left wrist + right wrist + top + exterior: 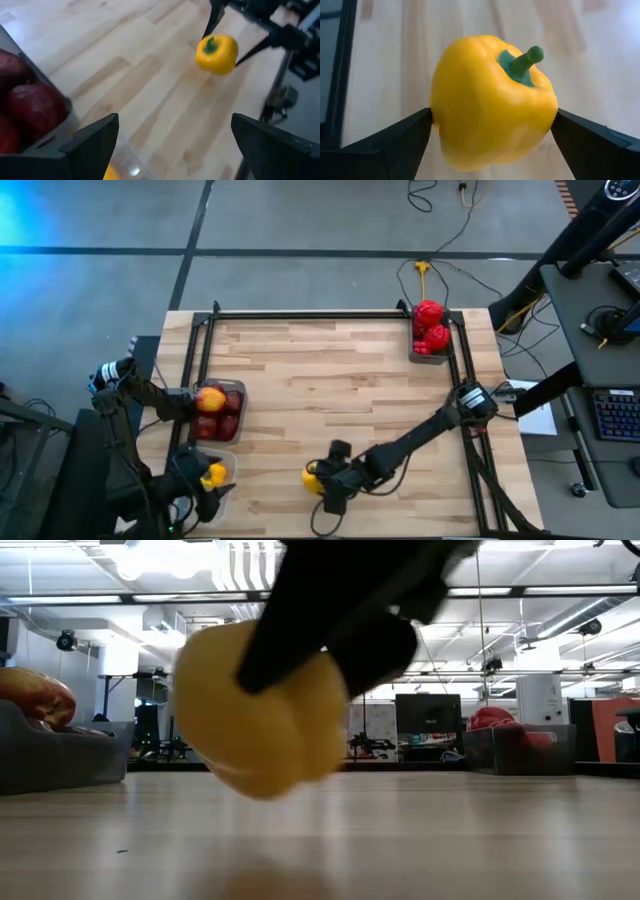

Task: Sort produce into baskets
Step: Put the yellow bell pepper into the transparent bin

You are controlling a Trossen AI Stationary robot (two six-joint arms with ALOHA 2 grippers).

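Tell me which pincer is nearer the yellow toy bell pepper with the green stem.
Right. The right pincer grips the yellow toy bell pepper between its fingers; the left pincer sits over the clear plastic tub, apart from it.

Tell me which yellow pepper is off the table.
The yellow pepper between the right tool's fingers, lifted above the wood; the other yellow one lies in the clear tub.

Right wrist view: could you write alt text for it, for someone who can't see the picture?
A yellow bell pepper with a short green stem fills the picture, held between the right gripper's two dark fingers, one at each side of it. Behind it lies a pale wooden tabletop, out of focus.
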